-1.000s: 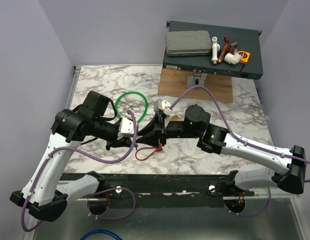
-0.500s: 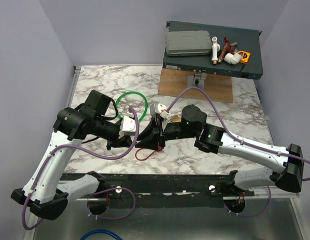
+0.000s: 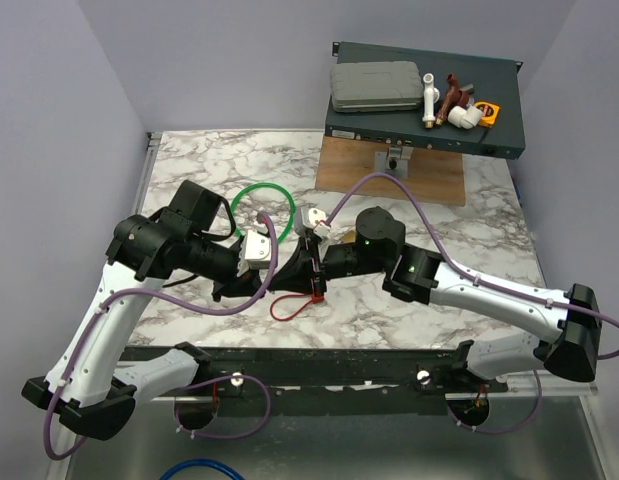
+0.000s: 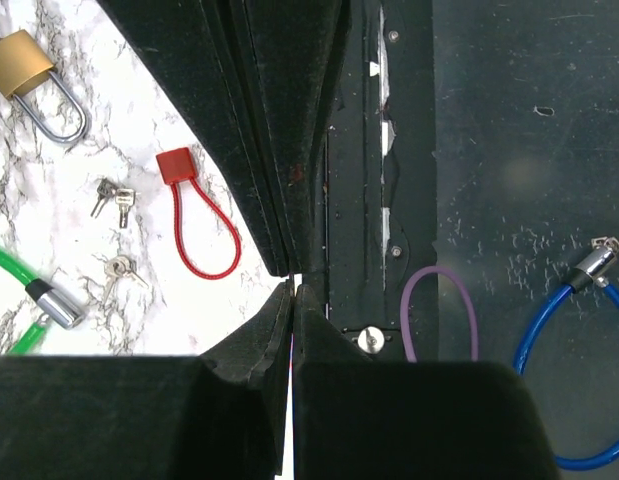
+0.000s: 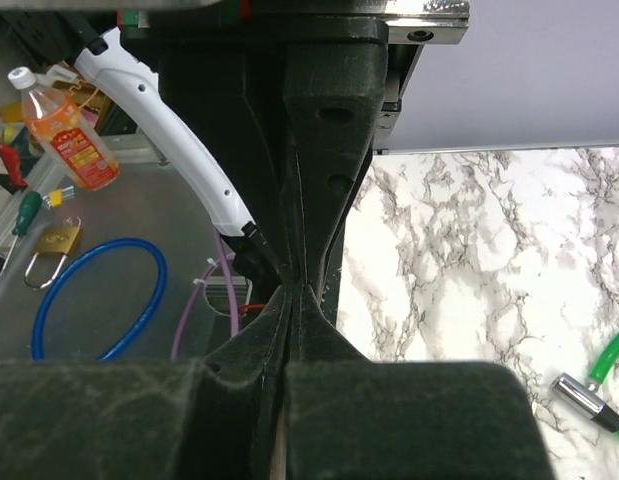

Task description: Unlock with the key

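The small red padlock (image 4: 175,165) and its thin red cord loop (image 4: 205,235) lie on the marble near the front edge, also in the top view (image 3: 289,306). The brass padlock (image 4: 29,66) with its silver shackle lies flat further back. My left gripper (image 3: 281,281) and right gripper (image 3: 297,277) meet tip to tip just above the red loop. Both are shut, and nothing shows between the jaws of either (image 4: 292,291) (image 5: 292,293).
Loose small keys (image 4: 113,198) (image 4: 120,269) lie near the red padlock. The green cable loop (image 3: 261,212) has a chrome end (image 4: 53,305). A dark box (image 3: 424,128) and a wooden board (image 3: 389,172) stand at the back. A blue cable (image 4: 579,360) lies below the table's front edge.
My right gripper has moved slightly towards the front and closed, and the two tips now touch. The left arm has barely moved. The red loop lies where it did.
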`<state>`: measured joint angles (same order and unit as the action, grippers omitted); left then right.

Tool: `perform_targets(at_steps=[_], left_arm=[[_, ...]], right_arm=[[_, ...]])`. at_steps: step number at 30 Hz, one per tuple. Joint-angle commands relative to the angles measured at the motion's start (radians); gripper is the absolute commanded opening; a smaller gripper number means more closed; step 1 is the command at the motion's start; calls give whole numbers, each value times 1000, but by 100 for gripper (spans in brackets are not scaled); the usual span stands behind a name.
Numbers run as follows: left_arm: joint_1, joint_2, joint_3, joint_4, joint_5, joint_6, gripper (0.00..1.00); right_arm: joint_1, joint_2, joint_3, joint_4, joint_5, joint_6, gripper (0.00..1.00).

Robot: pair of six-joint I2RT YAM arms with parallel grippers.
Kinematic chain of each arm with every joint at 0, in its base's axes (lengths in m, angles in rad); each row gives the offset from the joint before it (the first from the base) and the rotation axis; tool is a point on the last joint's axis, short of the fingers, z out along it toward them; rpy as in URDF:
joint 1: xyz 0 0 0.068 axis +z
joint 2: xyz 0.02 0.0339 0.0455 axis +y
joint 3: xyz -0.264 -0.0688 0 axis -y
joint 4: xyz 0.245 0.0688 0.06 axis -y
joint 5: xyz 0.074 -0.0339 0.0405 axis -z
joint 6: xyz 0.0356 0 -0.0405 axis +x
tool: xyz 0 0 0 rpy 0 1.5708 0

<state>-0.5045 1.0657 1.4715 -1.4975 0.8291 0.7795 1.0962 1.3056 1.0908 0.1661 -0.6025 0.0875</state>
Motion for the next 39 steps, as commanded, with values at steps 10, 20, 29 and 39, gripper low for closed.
perform_targets(at_steps=[10, 20, 29, 39], left_arm=[[-4, -1, 24, 65, 10, -30, 0], [-6, -12, 23, 67, -9, -34, 0], [-6, -19, 15, 90, -19, -55, 20], [-6, -9, -142, 316, -99, -223, 78]], right_arm=[[4, 12, 31, -68, 4, 18, 17], [5, 34, 52, -54, 21, 37, 9], [3, -29, 8, -61, 118, 33, 1], [-62, -187, -122, -145, 154, 89, 1]])
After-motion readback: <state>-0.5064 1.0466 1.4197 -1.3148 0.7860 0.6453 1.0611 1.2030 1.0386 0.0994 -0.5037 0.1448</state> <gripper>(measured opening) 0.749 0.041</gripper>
